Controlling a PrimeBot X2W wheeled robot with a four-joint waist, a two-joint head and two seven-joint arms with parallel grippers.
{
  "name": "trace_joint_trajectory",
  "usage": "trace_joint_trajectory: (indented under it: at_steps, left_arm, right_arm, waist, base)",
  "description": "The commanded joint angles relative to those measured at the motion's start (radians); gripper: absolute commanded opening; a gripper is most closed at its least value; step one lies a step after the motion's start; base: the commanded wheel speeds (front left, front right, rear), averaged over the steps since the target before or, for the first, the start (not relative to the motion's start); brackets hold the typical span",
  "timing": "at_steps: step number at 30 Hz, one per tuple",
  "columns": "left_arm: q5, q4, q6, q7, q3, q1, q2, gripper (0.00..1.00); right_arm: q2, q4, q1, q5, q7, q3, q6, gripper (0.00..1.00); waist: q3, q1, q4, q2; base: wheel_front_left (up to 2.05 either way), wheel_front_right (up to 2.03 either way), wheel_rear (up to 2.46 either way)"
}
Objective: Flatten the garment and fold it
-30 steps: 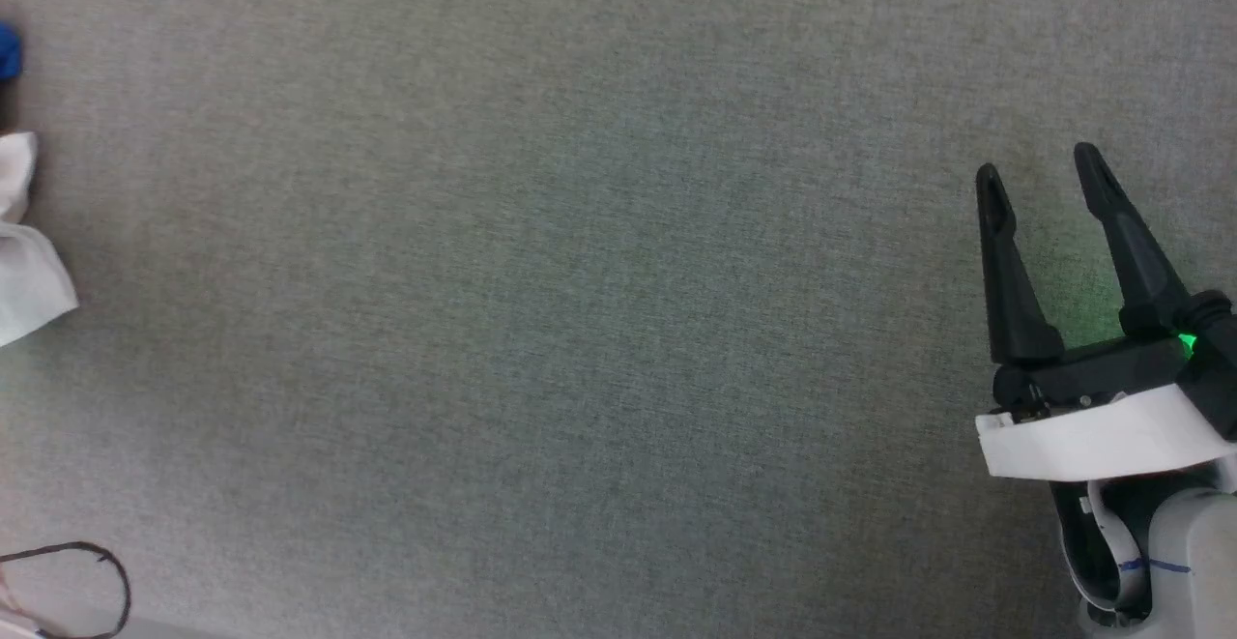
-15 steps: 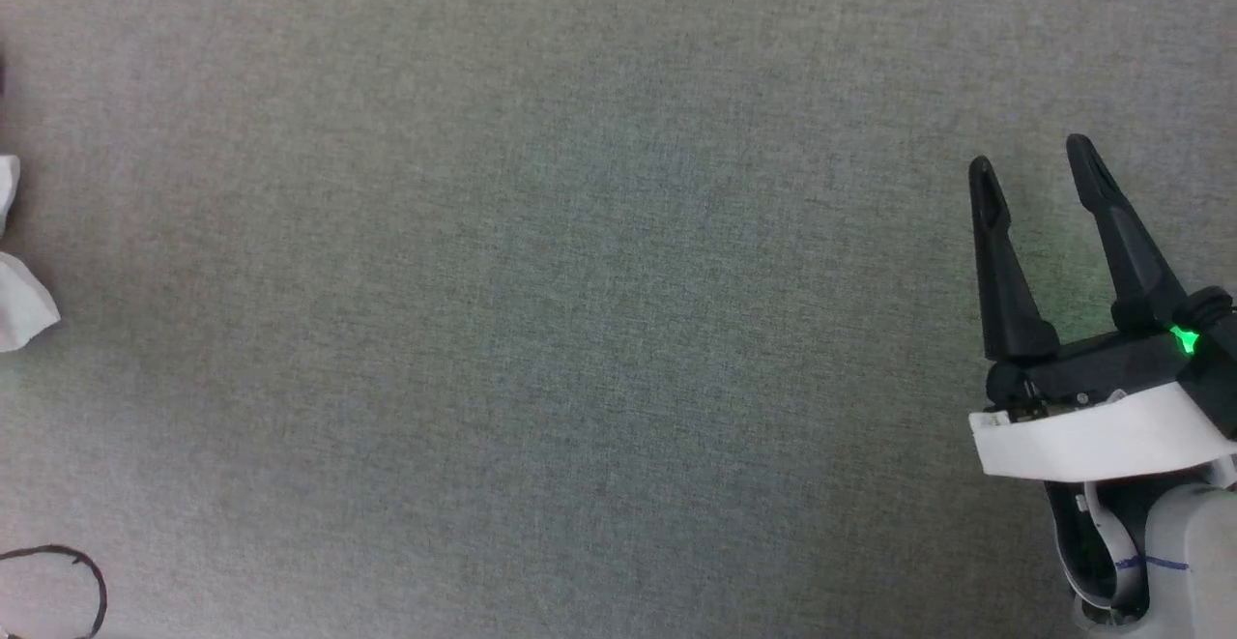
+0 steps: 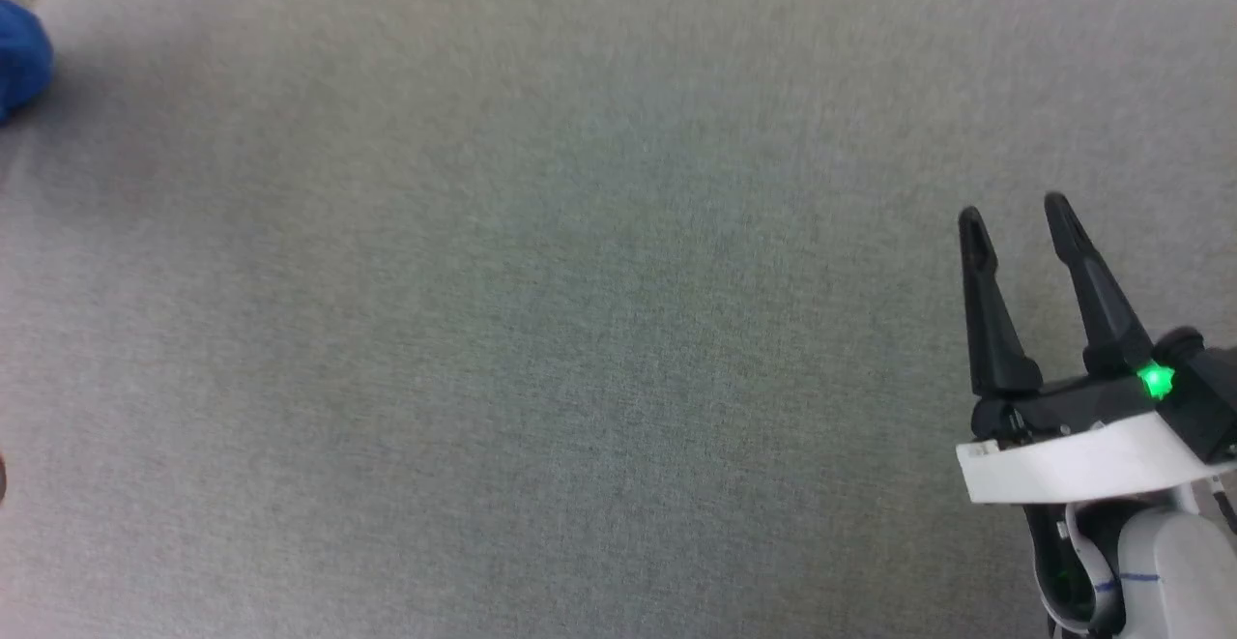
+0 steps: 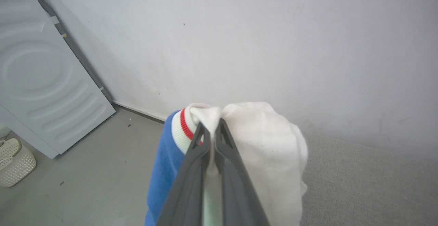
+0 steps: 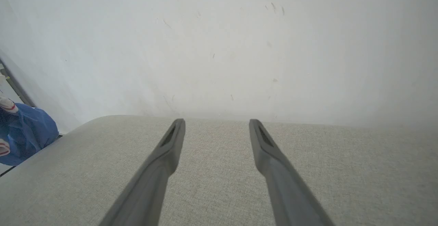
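The garment (image 4: 267, 157), blue with a white sleeve and red-striped trim, hangs bunched in the left wrist view, where my left gripper (image 4: 211, 127) is shut on its white cloth near the trim. A blue part of the garment (image 3: 17, 64) peeks in at the far left edge of the head view, and the garment (image 5: 25, 133) also hangs beyond the left end of the grey surface in the right wrist view. My right gripper (image 3: 1015, 216) hovers open over the grey fabric surface at the lower right, nothing between its fingers; the same right gripper (image 5: 216, 125) points toward the wall.
A wide grey fabric-covered surface (image 3: 580, 310) spreads across the head view. A pale wall (image 5: 219, 48) stands behind it. In the left wrist view, a white appliance panel (image 4: 41, 82) and a cream perforated basket (image 4: 15, 162) sit on the grey floor at left.
The head camera has shifted, so the picture moved. The white cloth at the left edge is gone from that view, and a blue bulge of garment shows at the upper left.
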Motion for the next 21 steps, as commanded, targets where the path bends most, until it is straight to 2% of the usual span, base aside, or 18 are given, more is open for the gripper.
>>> trace_joint_trajectory:
  at_steps: [1, 6, 12, 16, 21]
  left_arm:
    - [0.018, -0.018, -0.002, -0.045, -0.021, -0.028, -0.019, 0.00]
    - [0.028, -0.078, 0.000, -0.138, -0.065, -0.057, -0.111, 0.00]
    - [0.017, -0.226, 0.009, -0.172, -0.107, 0.013, -0.249, 0.00]
    - [0.009, -0.375, 0.006, -0.156, -0.151, 0.095, -0.334, 0.00]
    - [-0.017, -0.591, 0.004, -0.066, -0.211, 0.233, -0.429, 0.00]
  right_arm:
    - [0.002, 0.012, 0.017, 0.016, -0.016, -0.009, -0.001, 1.00]
    - [0.003, 0.038, 0.056, 0.049, -0.040, -0.041, -0.001, 1.00]
    - [0.003, 0.055, 0.098, 0.067, -0.053, -0.071, -0.001, 1.00]
    - [0.003, 0.061, 0.118, 0.077, -0.057, -0.080, -0.001, 1.00]
    - [0.003, 0.070, 0.143, 0.093, -0.062, -0.088, -0.001, 1.00]
  waist:
    - [-0.101, 0.0001, -0.005, 0.0000]
    - [-0.177, 0.0001, -0.032, 0.0000]
    - [-0.248, 0.0001, -0.099, 0.0000]
    - [-0.278, 0.0001, -0.159, 0.0000]
    - [-0.299, 0.0001, -0.233, 0.0000]
  base:
    - [0.00, 0.00, 0.00]
    - [0.00, 0.00, 0.00]
    - [0.00, 0.00, 0.00]
    - [0.00, 0.00, 0.00]
    - [0.00, 0.00, 0.00]
